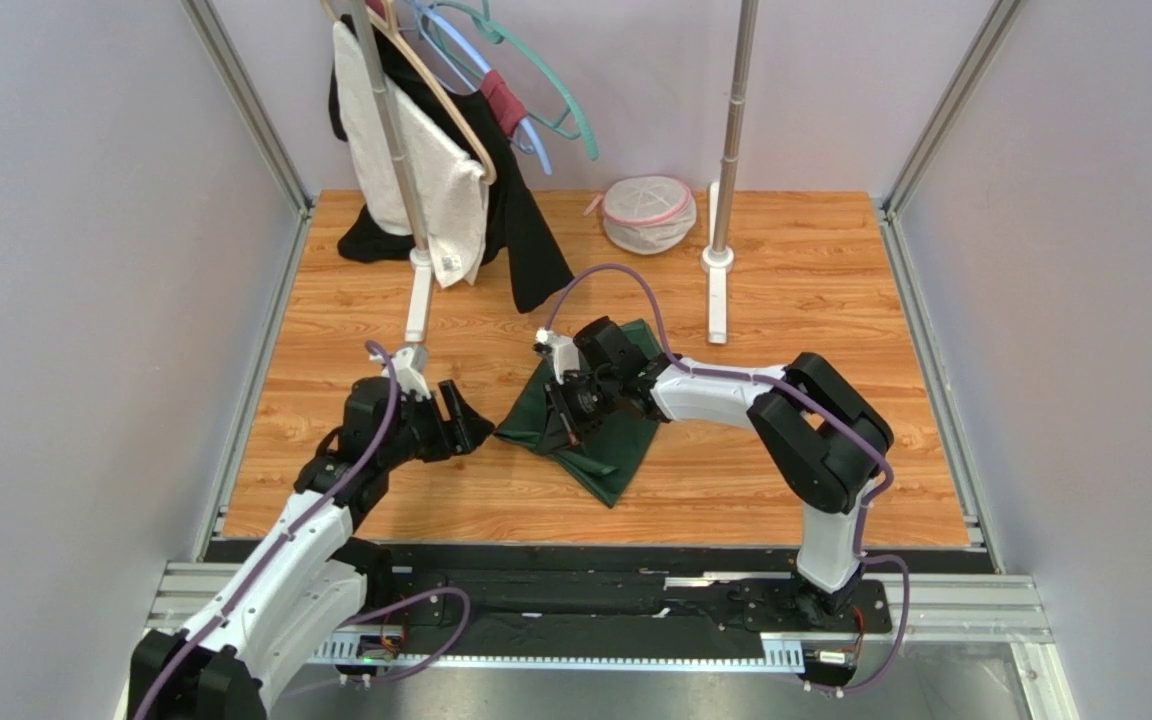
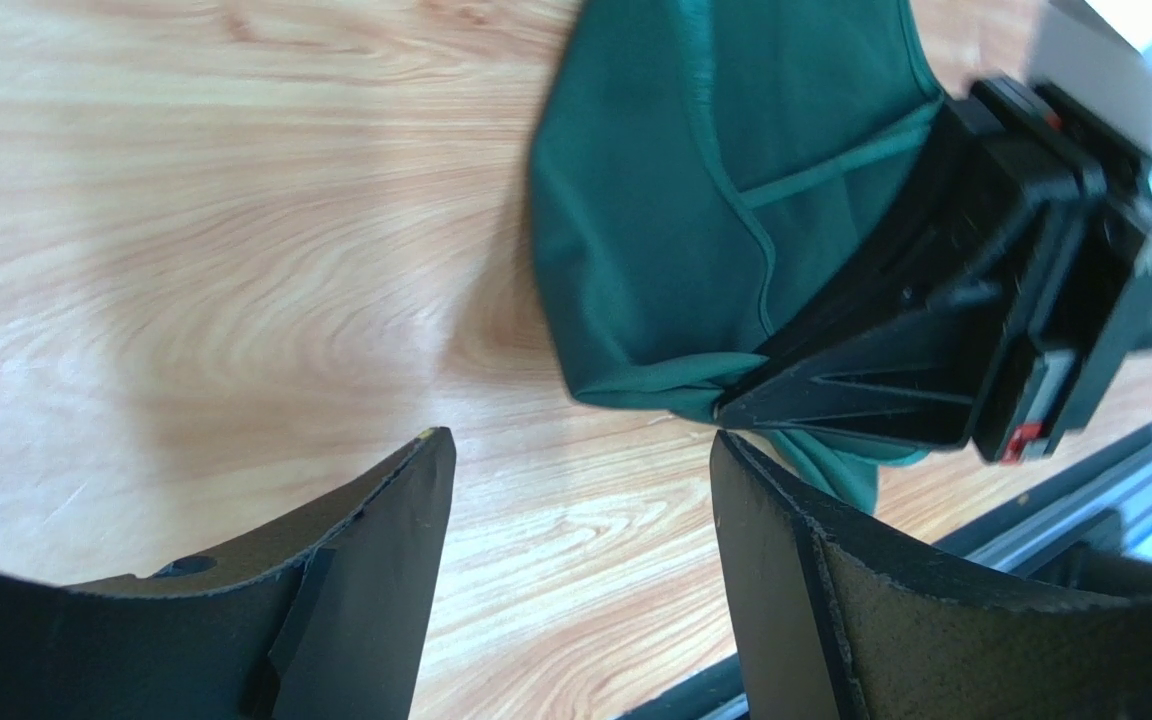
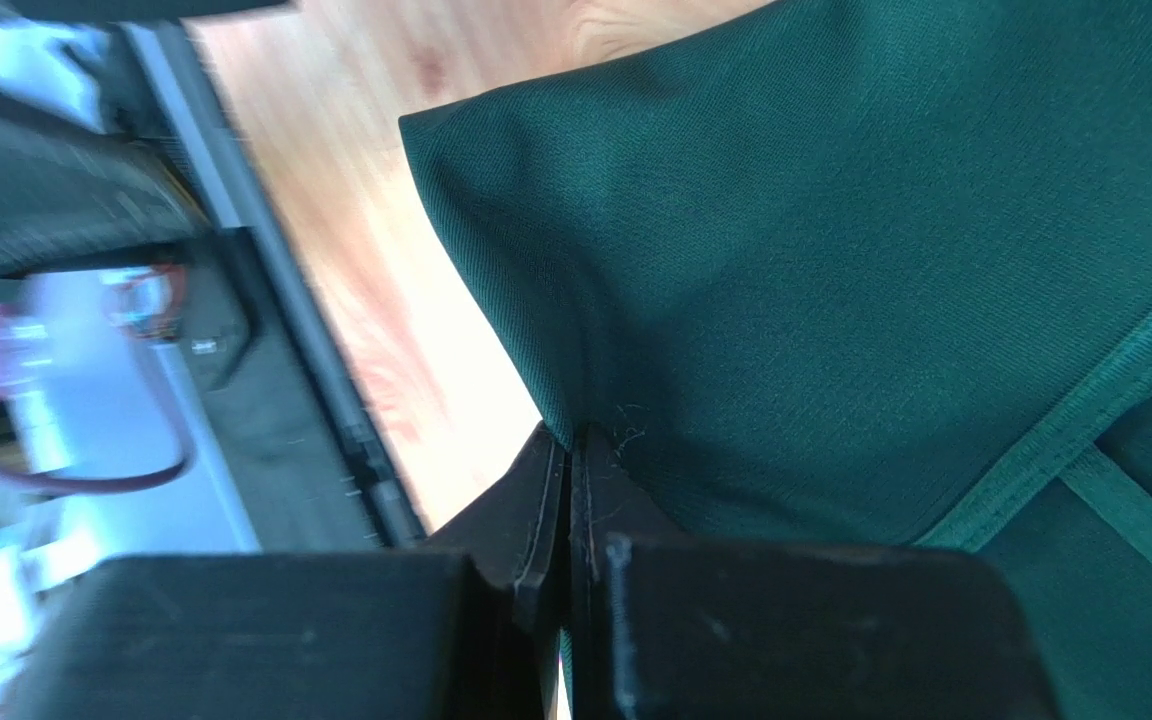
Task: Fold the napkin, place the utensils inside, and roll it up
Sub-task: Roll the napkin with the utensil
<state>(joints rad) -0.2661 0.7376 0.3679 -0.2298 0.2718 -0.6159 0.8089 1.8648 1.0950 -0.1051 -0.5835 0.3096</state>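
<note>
Folding step is in hand, I think: R gripper (image 3: 570, 450) is clenched on a doubled edge of napkin (image 1: 620, 450), which lies mid table (image 1: 778, 270), partly folded. L gripper (image 2: 579, 443) is released, holding nothing, just beside the cloth's left corner. Next move probably calls for R to lay that edge flat w/o dragging the cloth

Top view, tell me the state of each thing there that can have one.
napkin: folded over, lying on the table, one edge pinched.
right gripper: shut on napkin.
left gripper: open, holding nothing, beside the napkin.
garments: hanging on the rack.
</note>
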